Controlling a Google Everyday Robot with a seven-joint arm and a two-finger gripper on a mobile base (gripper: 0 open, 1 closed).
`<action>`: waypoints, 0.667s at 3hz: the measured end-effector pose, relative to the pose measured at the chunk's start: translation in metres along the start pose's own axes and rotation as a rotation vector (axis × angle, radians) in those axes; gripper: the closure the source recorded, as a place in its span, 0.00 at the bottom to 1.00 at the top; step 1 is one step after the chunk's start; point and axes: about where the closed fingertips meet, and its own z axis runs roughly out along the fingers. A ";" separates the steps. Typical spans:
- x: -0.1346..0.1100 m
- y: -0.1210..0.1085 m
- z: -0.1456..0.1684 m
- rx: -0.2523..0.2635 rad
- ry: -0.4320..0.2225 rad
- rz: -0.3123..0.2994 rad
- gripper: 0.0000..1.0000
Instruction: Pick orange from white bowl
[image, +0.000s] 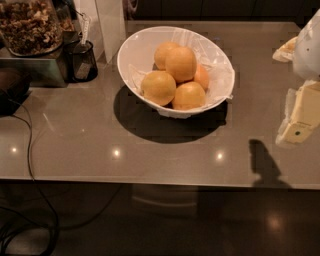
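Worktop (75, 140): glossy grey-brown slab, small ceiling-light reflections along its near edge. Beyond that edge, dark floor, also shiny.

White bowl (133, 46): stands toward the far edge, roughly midway between the left and right edges. Rim tilted, lower side facing the near edge. Crinkled translucent lining (220, 75) spills over the right of the rim. Heavy shadow under the bowl on the near side.

In the bowl: a heap of pale yellow-orange fruit. The orange (180, 63) lies on top of the heap, touching its neighbours. Three like it around it, one at the near left (158, 87), one at the near right (188, 95), one behind (165, 52). A smaller, redder fruit (202, 76) is tucked on the right side.

My claw (301, 120): at the right edge of the worktop, well apart from the bowl, holding nothing. It is spread wide open. Its shadow (265, 162) falls near the near right corner.

Far left corner: jar of brown snack mix (30, 25) on a metal stand, dark glass cup (82, 61) just beside it. Black cable (29, 150) runs over the left part and drops off the near edge.
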 end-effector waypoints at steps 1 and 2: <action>-0.003 -0.003 -0.001 0.010 -0.015 -0.004 0.00; -0.020 -0.031 0.002 0.023 -0.100 -0.022 0.00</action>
